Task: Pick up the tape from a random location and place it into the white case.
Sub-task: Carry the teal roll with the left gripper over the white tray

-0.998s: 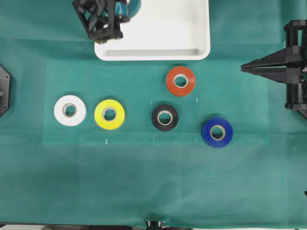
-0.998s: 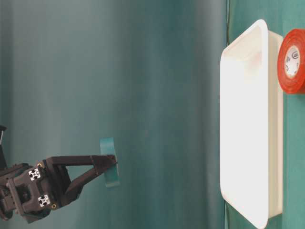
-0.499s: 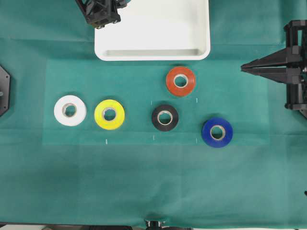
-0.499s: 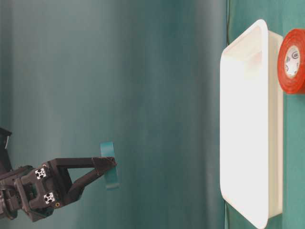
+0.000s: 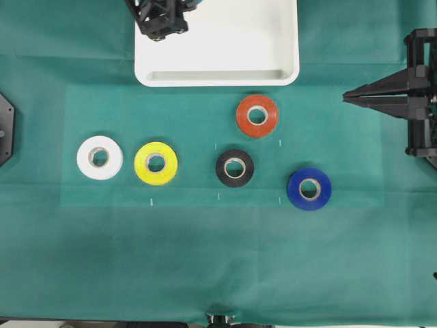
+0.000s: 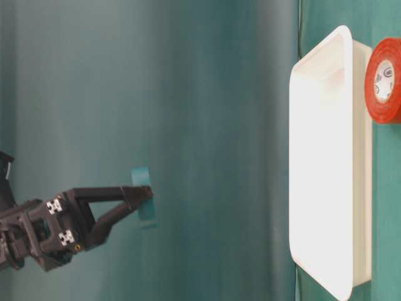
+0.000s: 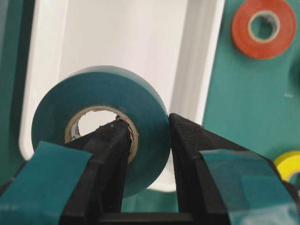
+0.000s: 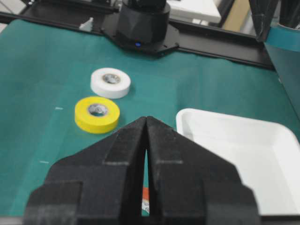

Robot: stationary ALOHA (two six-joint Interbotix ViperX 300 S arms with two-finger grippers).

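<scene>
So the tape point(image 7: 101, 126) is sitting in the middle of the left wrist view: a smooth, slightly glossy teal ring with a pale cardboard core whose inner edge is looking a bit frayed. The left gripper point(image 7: 145, 140) is clamping it through the wall of the roll, one matte black finger poking into the core hole and the other pressing on the outer face, both fingers wearing strips of teal tape. In the table-level view the same roll point(image 6: 144, 204) is hanging at the lower left of the frame, pinched at the tip of the gripper point(image 6: 139, 202) and well apart from the tray.

The white case point(image 7: 126, 51) is filling the upper part of the wrist view behind the roll: shallow, glossy plastic, rounded corners, raised rim. Everything is lying on a soft teal cloth point(image 5: 205, 260).

The right gripper point(image 8: 146, 136) is sitting at the bottom of its own view with its chunky black fingers pressed together on nothing. In the overhead view the white roll point(image 5: 100, 157), yellow roll point(image 5: 156, 163), black roll point(image 5: 235, 167), orange roll point(image 5: 257, 115) and blue roll point(image 5: 309, 188) are lying flat across the middle.
</scene>
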